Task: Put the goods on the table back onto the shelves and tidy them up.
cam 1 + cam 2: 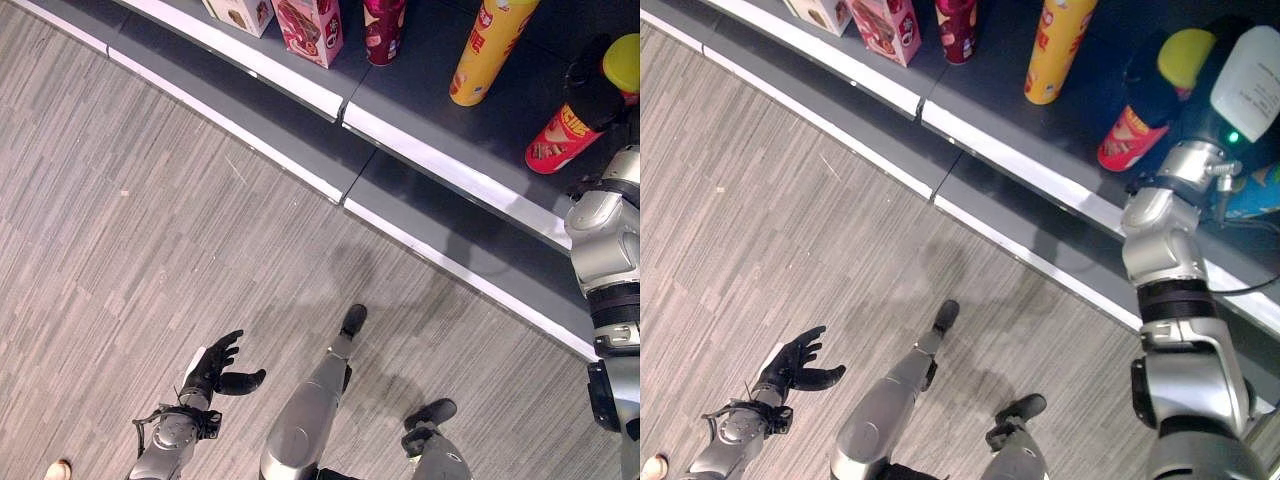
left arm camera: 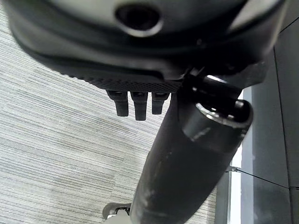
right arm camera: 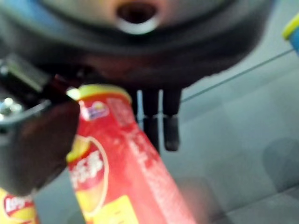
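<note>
Gripping the red can (image 3: 117, 172) between thumb and fingers, our right hand (image 3: 154, 121) held it tilted over the dark shelf (image 1: 420, 110), beside a yellow can (image 1: 487, 45), our left hand (image 1: 215, 368) hung relaxed, empty, above the floor (image 1: 120, 230).

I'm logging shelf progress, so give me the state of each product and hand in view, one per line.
Red can: tilted on the shelf, held by right hand.
Yellow can: upright on shelf, untouched.
Pink carton: standing on shelf.
Right hand: shut on the red can.
Left hand: open, over the floor, holding nothing.
</note>
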{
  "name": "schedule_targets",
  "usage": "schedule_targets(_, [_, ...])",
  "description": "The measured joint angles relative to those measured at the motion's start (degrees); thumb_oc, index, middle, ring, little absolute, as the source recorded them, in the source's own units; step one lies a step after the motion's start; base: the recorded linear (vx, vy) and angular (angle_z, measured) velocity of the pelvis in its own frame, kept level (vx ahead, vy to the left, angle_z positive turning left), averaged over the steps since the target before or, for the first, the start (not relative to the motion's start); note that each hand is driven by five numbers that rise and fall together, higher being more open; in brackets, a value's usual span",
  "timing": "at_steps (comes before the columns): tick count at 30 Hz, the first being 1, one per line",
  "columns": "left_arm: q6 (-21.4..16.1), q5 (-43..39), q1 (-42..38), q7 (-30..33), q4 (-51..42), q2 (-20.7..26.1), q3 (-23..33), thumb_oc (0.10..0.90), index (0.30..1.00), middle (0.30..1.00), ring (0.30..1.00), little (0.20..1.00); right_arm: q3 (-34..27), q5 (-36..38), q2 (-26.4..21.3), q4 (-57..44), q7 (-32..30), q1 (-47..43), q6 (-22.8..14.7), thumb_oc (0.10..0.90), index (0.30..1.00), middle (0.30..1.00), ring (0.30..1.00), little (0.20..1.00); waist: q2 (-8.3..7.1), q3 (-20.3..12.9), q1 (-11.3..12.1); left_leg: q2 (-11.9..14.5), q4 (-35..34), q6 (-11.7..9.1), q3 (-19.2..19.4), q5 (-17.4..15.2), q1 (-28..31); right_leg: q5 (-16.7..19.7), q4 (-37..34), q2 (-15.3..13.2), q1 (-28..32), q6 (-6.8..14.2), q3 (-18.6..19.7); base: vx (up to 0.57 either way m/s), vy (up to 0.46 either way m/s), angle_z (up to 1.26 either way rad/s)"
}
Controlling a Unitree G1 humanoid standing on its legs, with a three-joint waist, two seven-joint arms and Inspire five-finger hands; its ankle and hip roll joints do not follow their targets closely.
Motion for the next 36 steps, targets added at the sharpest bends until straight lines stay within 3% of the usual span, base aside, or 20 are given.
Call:
schedule_targets(20, [-0.1, 0.0, -0.3, 0.3, 3.2, -0.1, 0.0, 0.800, 0.900, 0.900, 0.900, 0.900, 0.2, 1.0, 0.1, 2.4, -1.9, -1.2, 0.7, 0.400, 0.300, 0.300, 0.300, 0.300, 0.03, 0.0, -0.1, 0.0, 0.1, 0.0, -0.1, 0.0, 0.1, 0.0, 0.0, 0.0, 0.2, 0.0, -0.1, 0.00, 0.000, 0.00])
schedule_targets(21, [-0.1, 0.0, -0.3, 0.4, 3.3, -0.1, 0.0, 0.800, 0.900, 0.900, 0.900, 0.900, 0.2, 1.0, 0.1, 2.7, -2.2, -1.2, 0.7, 0.547, 0.521, 0.521, 0.521, 0.521, 0.04, 0.0, -0.1, 0.0, 0.1, 0.0, -0.1, 0.0, 0.1, 0.0, 0.1, 0.0, 0.2, 0.0, -0.2, 0.00, 0.000, 0.00])
schedule_targets(22, [-0.1, 0.0, -0.3, 0.5, 3.4, -0.1, 0.0, 0.800, 0.900, 0.900, 0.900, 0.900, 0.2, 1.3, 0.2, 2.8, -2.2, -1.2, 0.7, 0.800, 0.900, 0.900, 0.900, 0.900, 0.04, 0.0, -0.1, 0.0, 0.2, 0.0, -0.1, 0.0, 0.1, 0.0, 0.1, 0.0, 0.2, 0.0, -0.2, 0.00, 0.000, 0.00])
schedule_targets(36, [-0.1, 0.0, -0.3, 1.2, 3.7, -0.2, -0.1, 0.800, 0.900, 0.900, 0.900, 0.900, 0.1, 1.9, 0.2, 4.3, -2.4, -1.3, 0.7, 0.800, 0.900, 0.900, 0.900, 0.900, 0.07, 0.0, -0.6, -0.1, 0.2, 0.0, -0.2, 0.0, 0.6, -0.1, 0.2, -0.1, 0.9, 0.0, -0.5, 0.00, 0.000, 0.00])
